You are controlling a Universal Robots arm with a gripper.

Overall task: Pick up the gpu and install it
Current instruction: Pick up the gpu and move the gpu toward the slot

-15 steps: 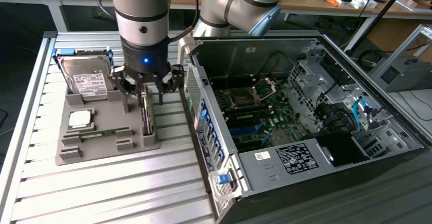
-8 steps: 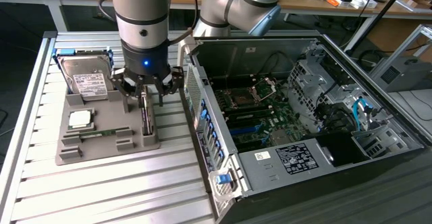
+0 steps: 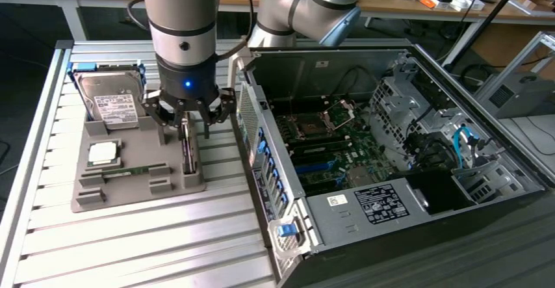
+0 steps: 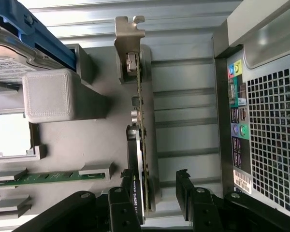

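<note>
Tool (image 3: 186,120): fingers spread wide, one on each side of the card, gripping nothing.
gpu (image 3: 186,150): directly under the tool, standing on edge in a slot of the gray holder (image 3: 121,194).
Hard drive (image 3: 108,99): beside the tool, on the holder's far corner.
Computer case (image 3: 329,67): open, on the tool's other side.
Tabletop (image 3: 130,249): carries the holder.

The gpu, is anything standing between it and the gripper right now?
Nothing visible does. The gripper hangs open right over the gpu, which stands on edge in a slot of the grey holder. One of the fingers is on each side of the card, with nothing else in the gap.
</note>
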